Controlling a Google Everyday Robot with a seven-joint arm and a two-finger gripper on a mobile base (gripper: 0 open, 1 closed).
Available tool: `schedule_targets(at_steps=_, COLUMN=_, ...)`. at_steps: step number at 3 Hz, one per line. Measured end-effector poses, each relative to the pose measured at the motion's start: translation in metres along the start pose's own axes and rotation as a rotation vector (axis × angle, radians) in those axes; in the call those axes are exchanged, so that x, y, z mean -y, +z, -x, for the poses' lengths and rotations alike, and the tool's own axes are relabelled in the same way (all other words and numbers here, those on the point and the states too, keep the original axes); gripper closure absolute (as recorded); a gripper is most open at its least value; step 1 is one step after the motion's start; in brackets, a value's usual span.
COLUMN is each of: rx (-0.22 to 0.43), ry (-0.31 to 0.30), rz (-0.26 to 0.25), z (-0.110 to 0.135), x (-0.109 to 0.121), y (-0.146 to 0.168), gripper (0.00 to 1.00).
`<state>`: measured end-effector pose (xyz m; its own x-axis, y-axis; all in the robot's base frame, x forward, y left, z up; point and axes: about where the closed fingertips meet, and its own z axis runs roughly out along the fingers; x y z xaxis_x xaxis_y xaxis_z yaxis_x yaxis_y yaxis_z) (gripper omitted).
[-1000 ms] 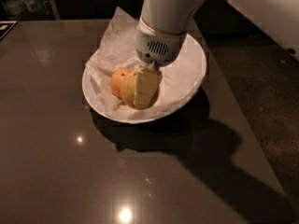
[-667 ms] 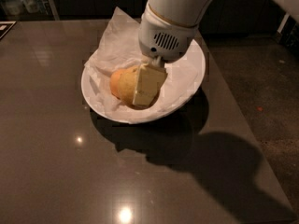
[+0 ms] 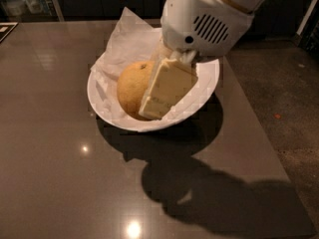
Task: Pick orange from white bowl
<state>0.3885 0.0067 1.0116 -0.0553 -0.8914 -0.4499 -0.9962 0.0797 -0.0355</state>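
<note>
The orange, pale yellow-orange with a small stem dimple, is held up above the white bowl, which is lined with crumpled white paper. My gripper reaches in above the bowl from the upper right and is shut on the orange. One cream-coloured finger lies flat against the fruit's right side. The other finger is hidden behind the fruit. The big white wrist housing covers the bowl's back right part. The orange no longer touches the paper.
The bowl stands on a glossy dark brown table. The table's right edge runs diagonally beside a speckled floor. The arm's shadow falls on the table in front of the bowl. Blurry clutter sits at the far back left.
The wrist has risen towards the camera and looks bigger. The orange looks slightly larger and higher, moving with the finger. The bowl has stayed in place.
</note>
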Motion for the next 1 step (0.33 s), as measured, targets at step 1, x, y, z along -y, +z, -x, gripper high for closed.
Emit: schedule_targets(at_steps=1, rx=0.046, ry=-0.041, rz=-0.003, z=0.0119, x=-0.0269, y=-0.0183, gripper=1.00)
